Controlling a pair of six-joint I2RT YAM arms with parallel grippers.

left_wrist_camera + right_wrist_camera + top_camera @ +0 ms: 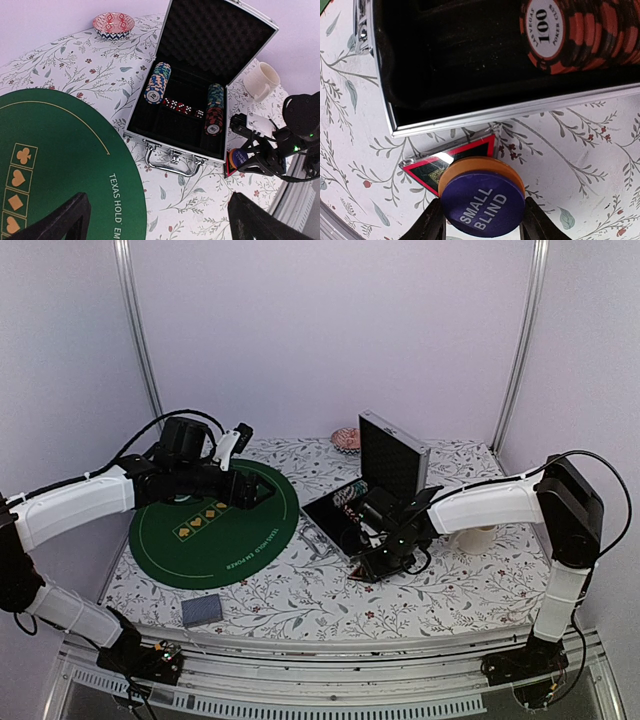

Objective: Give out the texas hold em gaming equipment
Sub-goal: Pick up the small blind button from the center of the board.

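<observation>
L wrist: left gripper (159,210) has jaws fully apart, nothing btw them, above green mat (60,165). Poker chips (158,82) lie in the open case (175,148).
R wrist: right gripper (482,225) presses both edges of the orange button (482,200), just beside the case.
Top: card deck (202,611) lies near the front edge of the table (330,612).

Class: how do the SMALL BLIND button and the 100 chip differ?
The button has a plain orange rim and purple face; the 100 chip has a white centre and striped edge. The button sits outside the case, between the jaws of the right gripper; the chip stands inside it. Both are round.
</observation>
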